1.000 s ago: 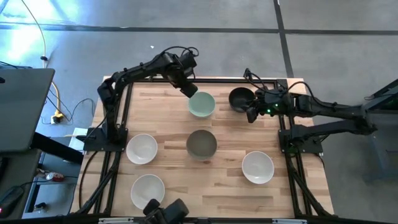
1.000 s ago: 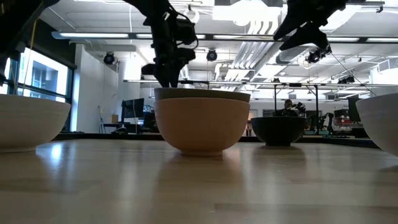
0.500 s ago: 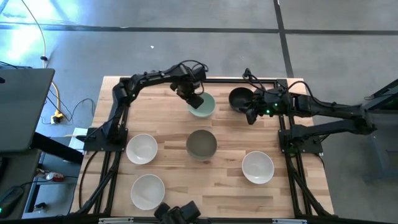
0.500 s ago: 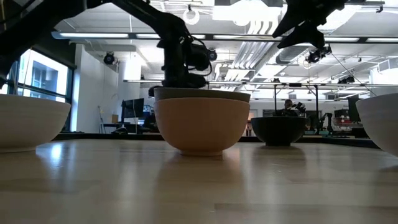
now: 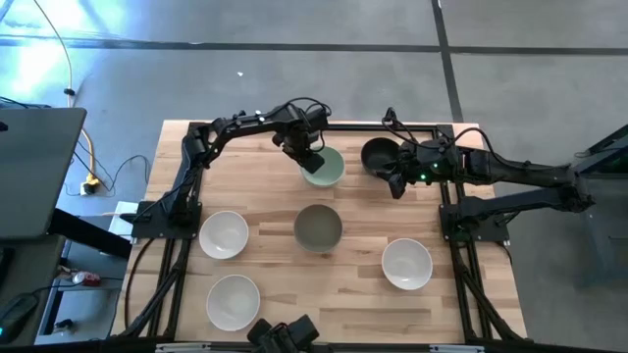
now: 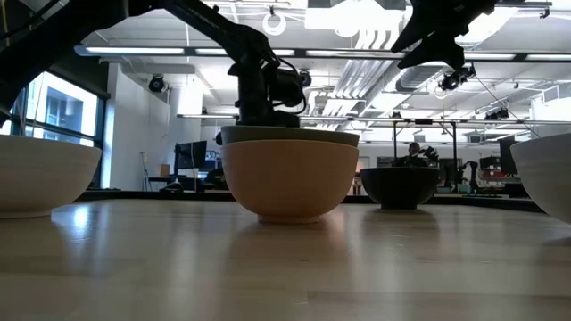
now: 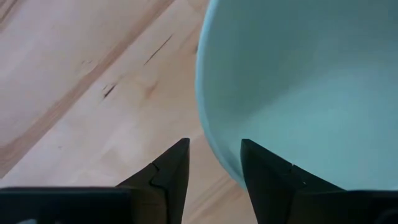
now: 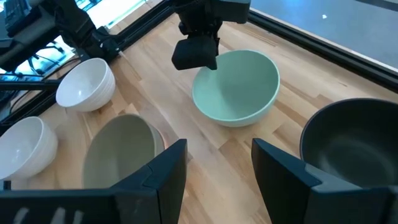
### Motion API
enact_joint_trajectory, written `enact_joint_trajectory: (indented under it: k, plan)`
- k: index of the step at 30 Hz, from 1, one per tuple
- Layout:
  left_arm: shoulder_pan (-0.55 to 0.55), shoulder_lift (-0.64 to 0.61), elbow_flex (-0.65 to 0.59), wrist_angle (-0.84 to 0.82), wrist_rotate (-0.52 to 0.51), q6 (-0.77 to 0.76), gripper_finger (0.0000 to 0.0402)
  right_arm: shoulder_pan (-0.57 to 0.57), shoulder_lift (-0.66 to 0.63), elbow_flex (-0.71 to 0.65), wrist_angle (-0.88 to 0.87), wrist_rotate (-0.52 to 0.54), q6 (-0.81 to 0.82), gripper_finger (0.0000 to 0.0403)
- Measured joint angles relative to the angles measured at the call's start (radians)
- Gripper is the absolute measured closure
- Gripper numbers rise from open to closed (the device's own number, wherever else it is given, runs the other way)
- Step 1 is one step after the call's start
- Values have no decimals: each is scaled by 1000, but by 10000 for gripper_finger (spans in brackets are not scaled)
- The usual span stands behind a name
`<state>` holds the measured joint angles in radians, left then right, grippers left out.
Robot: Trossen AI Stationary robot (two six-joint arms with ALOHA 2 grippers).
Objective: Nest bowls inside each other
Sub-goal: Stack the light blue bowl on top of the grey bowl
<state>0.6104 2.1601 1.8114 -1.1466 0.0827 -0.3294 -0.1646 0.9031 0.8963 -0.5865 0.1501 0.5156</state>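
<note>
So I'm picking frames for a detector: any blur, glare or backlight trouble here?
Low view: ceiling lights backlight the arms into silhouettes, and the near table is soft. Left wrist view: the mint bowl is so close it fills the right half of the frame, its rim soft. High view: glare on the floor at upper left.

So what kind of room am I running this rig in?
Probably an open lab or workshop: exposed ceiling ducts, strip lights, other equipment frames behind the wooden table.
</note>
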Motion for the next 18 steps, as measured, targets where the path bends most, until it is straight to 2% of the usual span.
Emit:
enact_joint_trajectory:
  k: [11,18]
  plan:
    - [9,0,0,2,7,4,327,0,0,0,0,0,-26,231]
    - [15,0,0,-8,12,76,371,0,0,0,0,0,-27,231]
